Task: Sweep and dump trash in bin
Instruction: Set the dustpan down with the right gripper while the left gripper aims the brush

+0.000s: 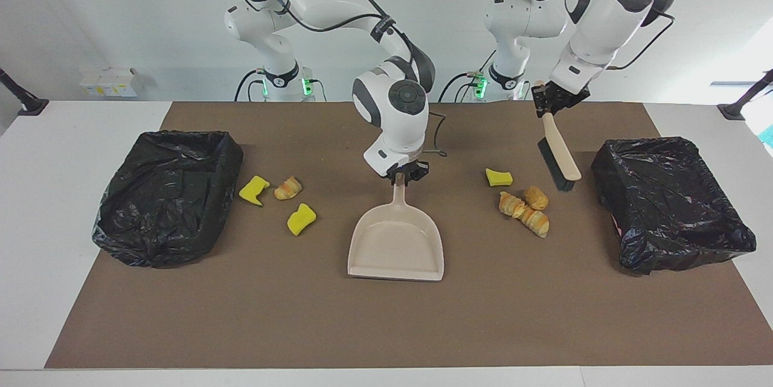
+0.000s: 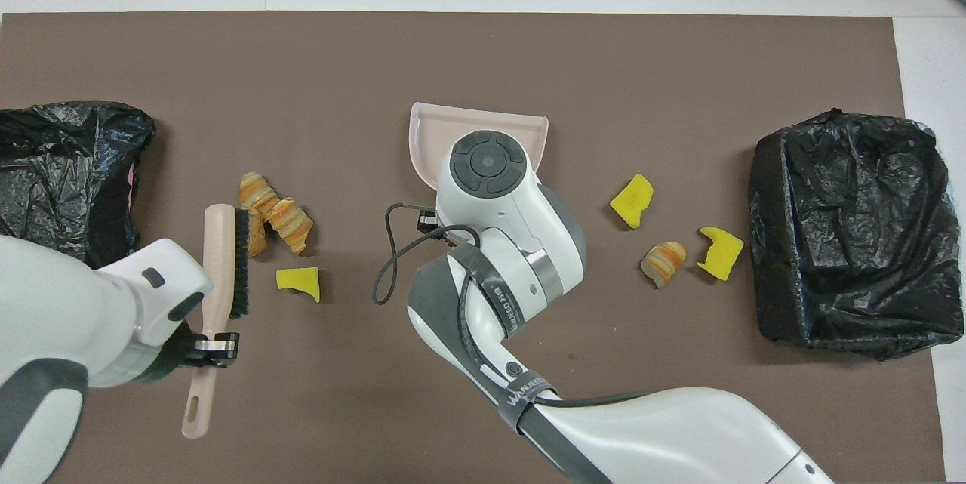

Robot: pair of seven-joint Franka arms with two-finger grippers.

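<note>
The right gripper (image 1: 406,177) is clenched on the handle of a beige dustpan (image 1: 397,242) at the middle of the brown mat (image 1: 386,326); the pan lies flat with its handle toward the robots' edge of the table and its wide open mouth pointing away from them. The left gripper (image 1: 552,100) grasps the handle of a beige brush (image 1: 558,154), which hangs tilted, its long axis running from the robots' edge out over the mat, dark bristles low and facing the trash beside it. That trash is one cluster toward the left arm's end: a yellow sponge chunk (image 1: 499,177) near the bristles, and golden-brown ridged croissant pieces (image 1: 525,211) touching one another, a little farther from the robots than the sponge. This cluster sits between the dustpan and a bin lined with a black bag (image 1: 667,200). A second cluster lies toward the right arm's end, well apart from both grippers: two yellow sponge chunks (image 1: 254,189) (image 1: 301,218) and a small croissant piece (image 1: 288,188) between them, beside another black-bagged bin (image 1: 166,194). All pieces rest on the mat, none in the dustpan or in a bin.
</note>
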